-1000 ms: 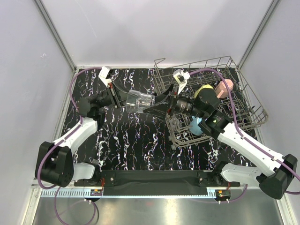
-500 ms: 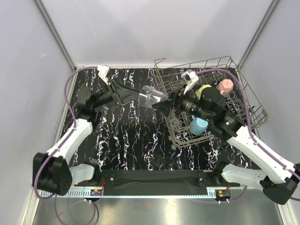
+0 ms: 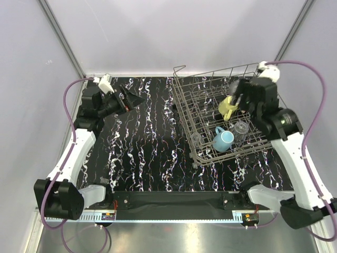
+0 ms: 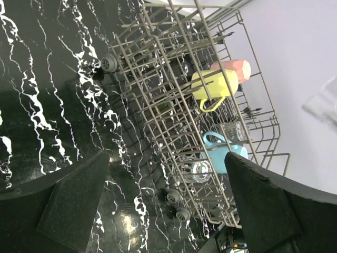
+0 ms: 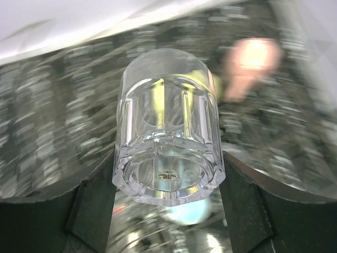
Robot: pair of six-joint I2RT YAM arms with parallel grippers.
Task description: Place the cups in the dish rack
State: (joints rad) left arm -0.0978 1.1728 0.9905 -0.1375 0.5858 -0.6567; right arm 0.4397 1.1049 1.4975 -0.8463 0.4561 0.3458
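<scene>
Glass (image 5: 167, 126) (in right jaws) hangs near yellow mug (image 4: 213, 84).

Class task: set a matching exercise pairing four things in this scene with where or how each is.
1. yellow mug
2. blue mug
3. right gripper
4. left gripper

A. open, empty, above the table
B. closed on a clear glass
C. in the dish rack, beside the pink mug
D. in the dish rack, near side

Pairs: 1-C, 2-D, 3-B, 4-A
</scene>
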